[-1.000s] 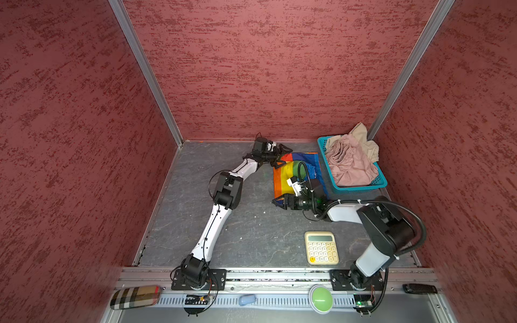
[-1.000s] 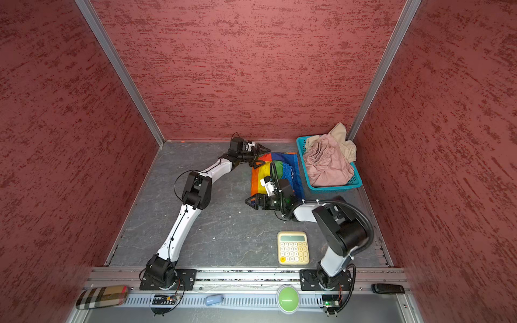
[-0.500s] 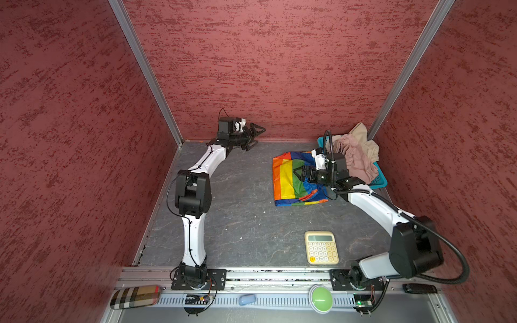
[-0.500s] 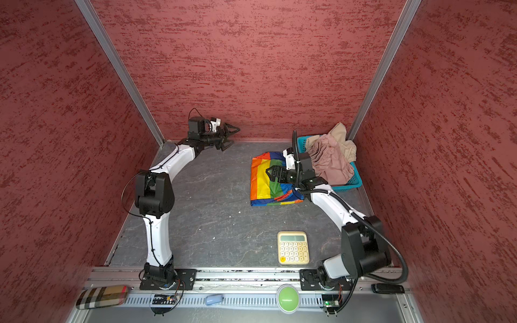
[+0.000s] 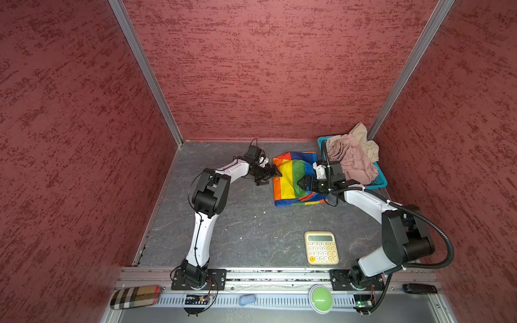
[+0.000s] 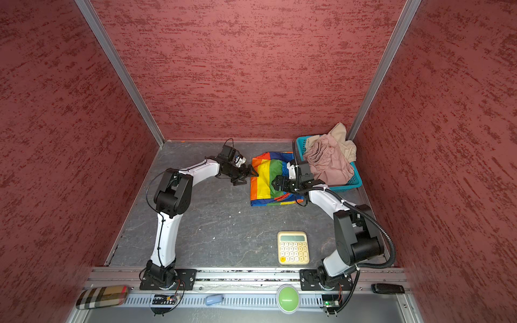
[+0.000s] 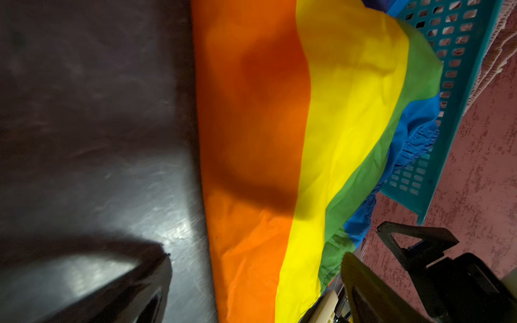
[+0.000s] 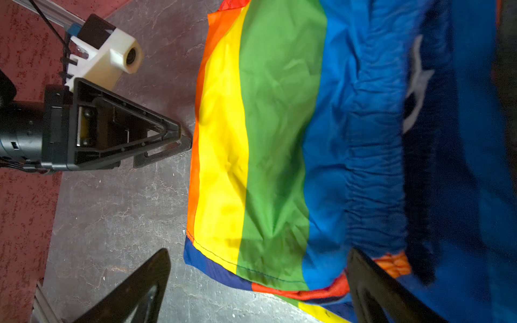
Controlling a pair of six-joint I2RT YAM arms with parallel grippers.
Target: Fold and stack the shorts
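Shorts in rainbow stripes [image 5: 288, 181] lie flattened on the far right of the bench [image 5: 237, 223], with the blue waist side against the left wall of the teal basket [image 5: 381, 182].

Left claw [image 5: 270, 178]: jaws spread wide and holding nothing, set low at the orange left edge of the cloth. Its wrist view shows one finger over bare bench and one over fabric, so the edge sits between them.

Right claw [image 5: 303, 184]: jaws fully spread and empty, above the green and blue stripes beside the gathered waist. Whether it touches the cloth cannot be told.

Outward: pink shorts [image 5: 355, 165] and beige shorts [image 5: 363, 134] are heaped unfolded in the basket, spilling over its rim. A calculator [image 5: 321, 247] lies nearer the front, well apart from the cloth.

Judged stage: the first garment is in hand and two are not yet folded.

Hazards:
- A claw closing at the edge may pinch only the top layer, giving a skewed fold.
- A low finger may scrape the bench and bunch the thin fabric instead of catching it.
- The claws face each other across a narrow garment and could collide if both travel inward.
- A pull toward the basket could snag the waist on the perforated wall.
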